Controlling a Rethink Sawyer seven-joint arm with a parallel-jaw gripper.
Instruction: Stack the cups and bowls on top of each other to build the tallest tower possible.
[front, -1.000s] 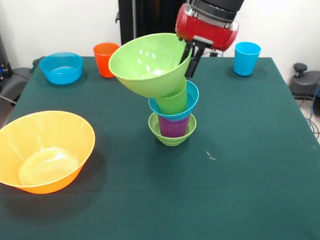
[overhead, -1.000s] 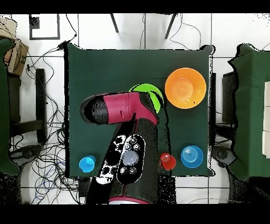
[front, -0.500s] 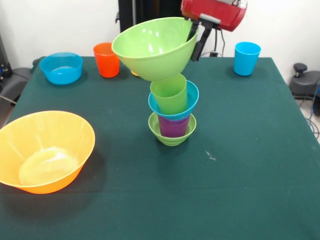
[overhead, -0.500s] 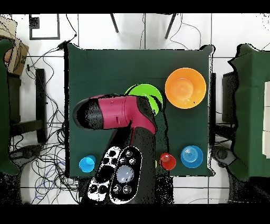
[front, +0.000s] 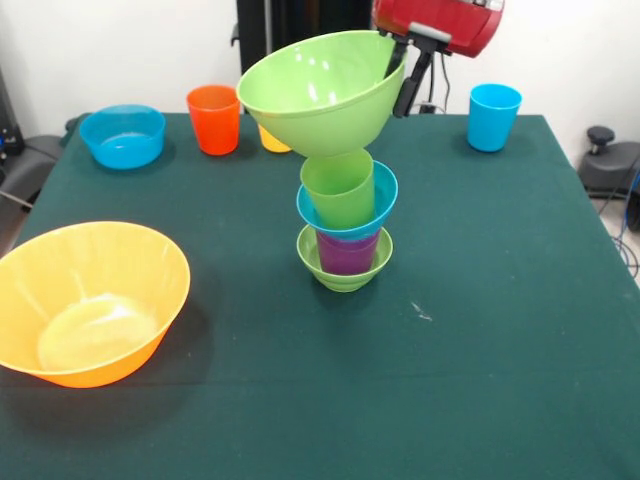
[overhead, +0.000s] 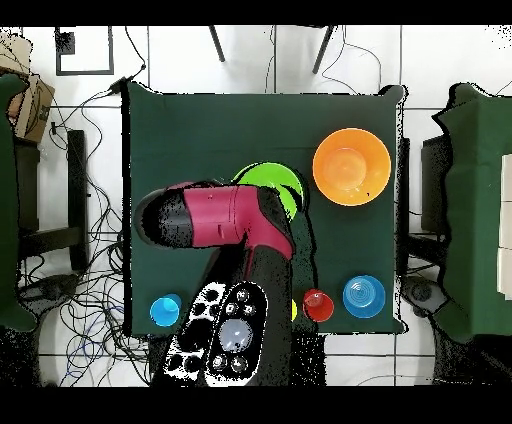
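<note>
Gripper (front: 402, 72) fingers pinching the rim of the medium green bowl (front: 318, 92), bowl tilted, held above the tower (front: 345, 225) at table centre, its base at the green cup (front: 338, 188) rim, contact unclear.

A glossy red casing with black joints is being shown on the arm (overhead: 225, 215). Round grey buttons on a black-and-white panel are being displayed near its base. Thin black fingers (front: 412, 82) are being seen below the red wrist.
</note>
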